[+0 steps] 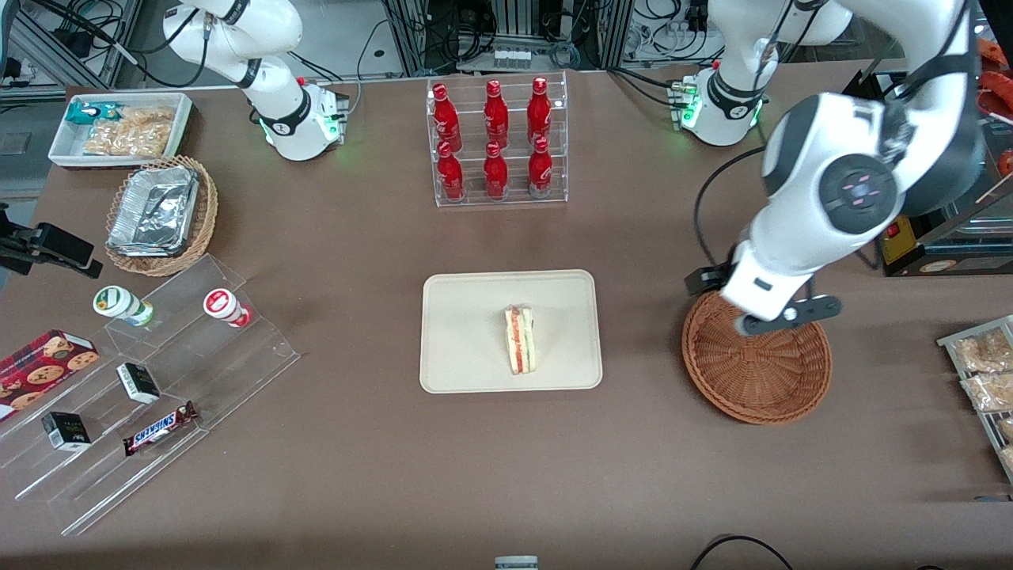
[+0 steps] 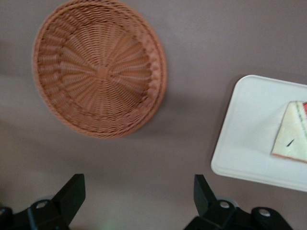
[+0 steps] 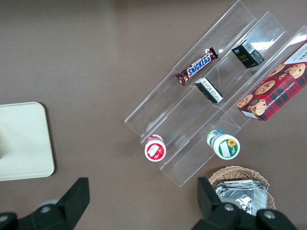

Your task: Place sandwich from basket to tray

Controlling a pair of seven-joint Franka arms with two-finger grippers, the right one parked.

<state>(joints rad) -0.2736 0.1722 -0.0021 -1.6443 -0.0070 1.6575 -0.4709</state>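
Note:
The sandwich (image 1: pixel 520 339) (image 2: pixel 292 132), a white wedge with red and green filling, lies on the beige tray (image 1: pixel 467 317) (image 2: pixel 244 129) at the middle of the table. The round reddish-brown wicker basket (image 1: pixel 760 380) (image 2: pixel 100 67) sits beside the tray toward the working arm's end, with nothing in it. My left gripper (image 1: pixel 779 317) (image 2: pixel 137 184) hangs raised over the basket's rim farthest from the front camera. It is open wide, and only bare table shows between its fingers.
A clear rack of red bottles (image 1: pixel 497 142) stands farther from the front camera than the tray. Acrylic shelves with snacks (image 1: pixel 158 372), a tan basket of foil trays (image 1: pixel 162 214) and a white bin (image 1: pixel 119 127) lie toward the parked arm's end. Bagged snacks (image 1: pixel 985 372) lie near the wicker basket.

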